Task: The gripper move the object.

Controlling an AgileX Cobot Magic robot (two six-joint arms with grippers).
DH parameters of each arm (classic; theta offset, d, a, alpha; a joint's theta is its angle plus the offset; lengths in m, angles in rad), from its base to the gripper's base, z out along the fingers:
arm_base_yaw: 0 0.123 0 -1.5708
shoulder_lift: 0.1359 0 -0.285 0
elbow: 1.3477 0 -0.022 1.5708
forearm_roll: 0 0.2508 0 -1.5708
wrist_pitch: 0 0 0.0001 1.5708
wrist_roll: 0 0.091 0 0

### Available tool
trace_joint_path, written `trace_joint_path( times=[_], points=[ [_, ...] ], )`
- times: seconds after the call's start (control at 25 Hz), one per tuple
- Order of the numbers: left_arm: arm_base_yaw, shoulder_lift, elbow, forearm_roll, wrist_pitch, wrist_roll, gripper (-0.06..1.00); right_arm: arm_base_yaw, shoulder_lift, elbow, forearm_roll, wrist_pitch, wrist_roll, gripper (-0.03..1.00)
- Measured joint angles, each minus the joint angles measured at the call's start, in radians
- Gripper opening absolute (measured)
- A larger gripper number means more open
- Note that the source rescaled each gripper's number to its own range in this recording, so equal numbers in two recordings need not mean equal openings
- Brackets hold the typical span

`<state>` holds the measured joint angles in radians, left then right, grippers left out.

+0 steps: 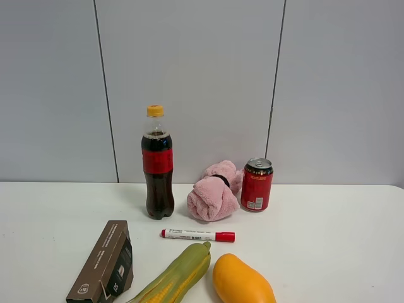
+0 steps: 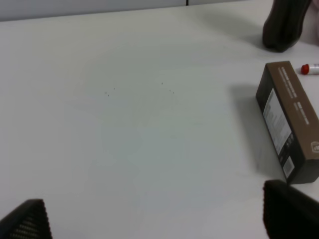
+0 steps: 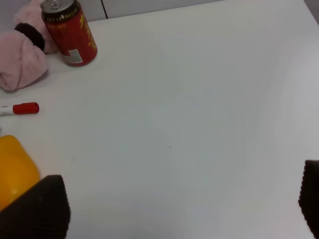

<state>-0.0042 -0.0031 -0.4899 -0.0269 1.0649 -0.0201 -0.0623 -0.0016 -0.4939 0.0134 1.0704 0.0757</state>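
Observation:
The dark brown cardboard box (image 1: 104, 264) lies on the white table at the front left, and shows in the left wrist view (image 2: 291, 119) too. No gripper shows in the exterior high view. My left gripper (image 2: 159, 219) is open and empty over bare table, with the box just beyond one fingertip (image 2: 291, 211). My right gripper (image 3: 182, 201) is open and empty over bare table on the right side, far from the box.
A cola bottle (image 1: 157, 165), pink cloth (image 1: 213, 192) and red soda can (image 1: 257, 184) stand at the back. A red marker (image 1: 197, 235), corn cob (image 1: 177, 274) and yellow mango (image 1: 242, 280) lie in front, right of the box. The wall is behind.

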Motion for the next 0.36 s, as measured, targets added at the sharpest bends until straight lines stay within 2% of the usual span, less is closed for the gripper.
trace_joint_path(
  times=[0.36],
  points=[
    [0.000, 0.000, 0.000, 0.000, 0.000, 0.000, 1.00, 0.000, 0.000, 0.000, 0.000, 0.000, 0.000, 0.93]
  ],
)
